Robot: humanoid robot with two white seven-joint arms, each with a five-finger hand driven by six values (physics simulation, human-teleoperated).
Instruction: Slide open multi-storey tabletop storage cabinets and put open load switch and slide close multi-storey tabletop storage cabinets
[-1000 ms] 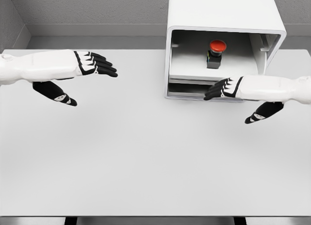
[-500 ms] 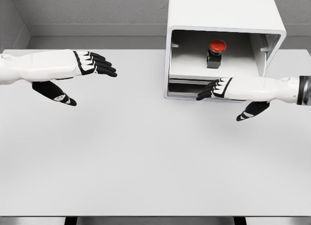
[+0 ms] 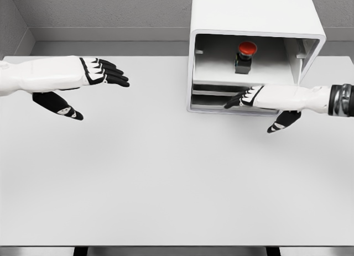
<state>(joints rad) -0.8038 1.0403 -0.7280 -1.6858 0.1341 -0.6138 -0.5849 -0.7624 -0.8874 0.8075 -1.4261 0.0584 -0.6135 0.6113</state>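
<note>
Presently, as the head view shows it:

Table: a white tabletop (image 3: 166, 178) fills most of the view, with grey wall behind it.

Cabinet: the white storage cabinet (image 3: 254, 12) stands at the table's far edge, right of the middle, its front open toward the camera.

Upper compartment: the load switch (image 3: 245, 56), a dark body topped by a red button, stands upright on the shelf inside, set toward the front.

Lower tier: a low drawer front (image 3: 210, 101) sits under the shelf; how far out it stands is hard to judge from this angle.

Right hand (image 3: 255, 97): reaches in from the right across the lower front of the cabinet, fingers (image 3: 235, 100) stretched out flat and grasping nothing, tips at the drawer front; the thumb hangs below, over the table.

Left hand (image 3: 91, 73): held above the table's far left, well apart from the cabinet, fingers extended and relaxed, holding nothing.
</note>
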